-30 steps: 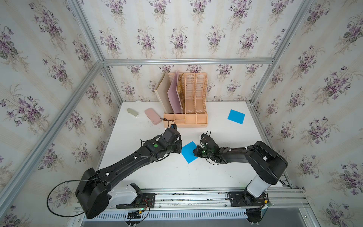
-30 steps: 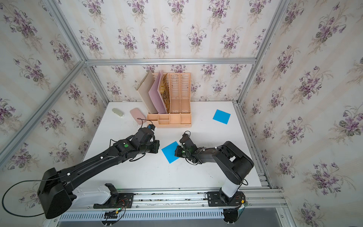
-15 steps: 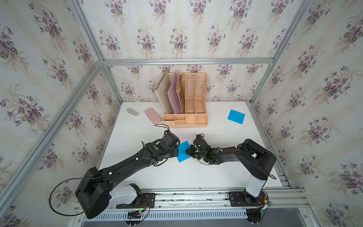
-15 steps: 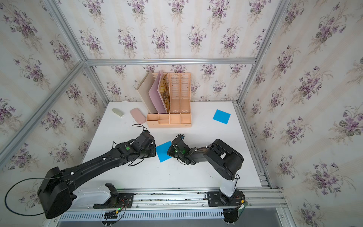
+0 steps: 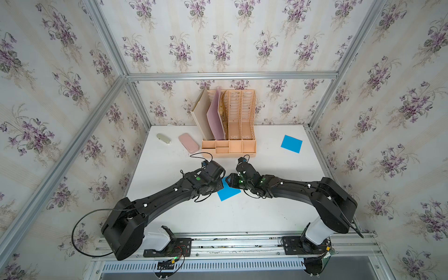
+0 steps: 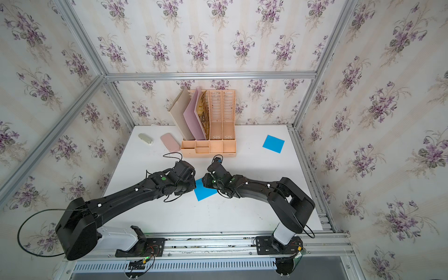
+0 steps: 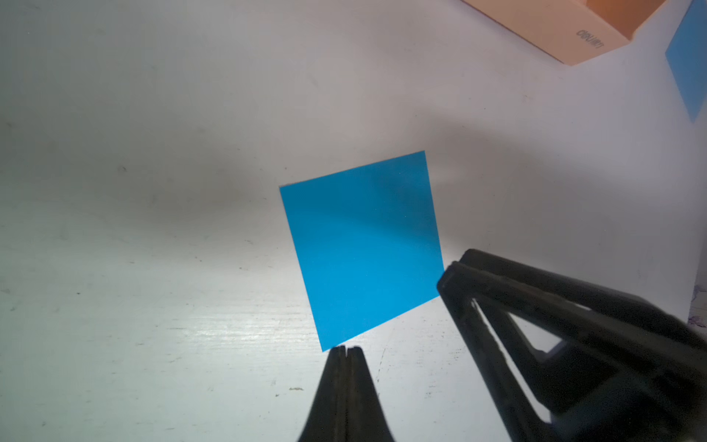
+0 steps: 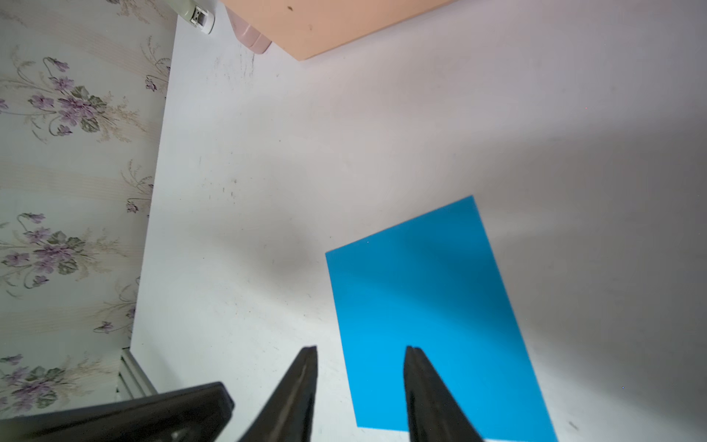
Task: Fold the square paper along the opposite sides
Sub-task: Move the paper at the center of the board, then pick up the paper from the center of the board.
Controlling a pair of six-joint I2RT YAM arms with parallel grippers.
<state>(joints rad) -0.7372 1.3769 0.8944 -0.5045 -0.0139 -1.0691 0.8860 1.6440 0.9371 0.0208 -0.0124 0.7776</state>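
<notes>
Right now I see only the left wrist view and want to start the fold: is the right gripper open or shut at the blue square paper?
Observer: The right gripper is open; its wrist view shows the jaws apart.
Operator: Where does it sit?
Observer: One finger shows over the blue square paper, the other over the bare white table, straddling the paper's edge.
Operator: What is beyond the arms?
Observer: In a top view, a pink rounded case lies beside the peach plastic file organizer, on its left.
</notes>
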